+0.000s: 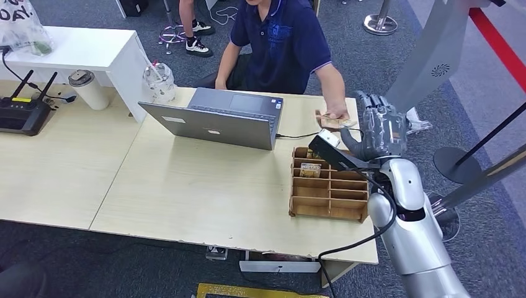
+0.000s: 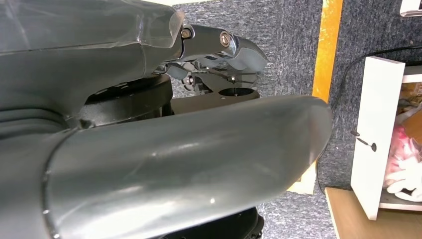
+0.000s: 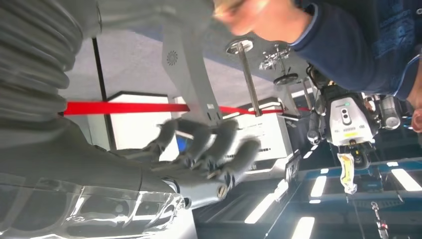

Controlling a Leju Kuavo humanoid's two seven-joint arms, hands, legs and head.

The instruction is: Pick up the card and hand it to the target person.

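A brown card (image 1: 327, 120) lies under the fingers of the person's hand (image 1: 337, 113) on the table, beyond the wooden slotted box (image 1: 327, 200). My right hand (image 1: 379, 129) is raised just right of that hand, clear of the card. In the right wrist view the right hand (image 3: 209, 149) has its fingers (image 3: 245, 152) spread and loosely bent, with nothing between them. Another printed card (image 1: 310, 169) stands in a far-left slot of the box. The left hand's thick grey thumb (image 2: 189, 164) shows close up in the left wrist view, its fingers partly visible.
The person in a dark blue shirt (image 1: 282, 43) sits across the table behind an open laptop (image 1: 217, 121). A router (image 1: 22, 115), a cup (image 1: 87, 87) and a plastic bag (image 1: 158, 81) stand at the far left. A grey stand (image 1: 434, 56) rises to my right.
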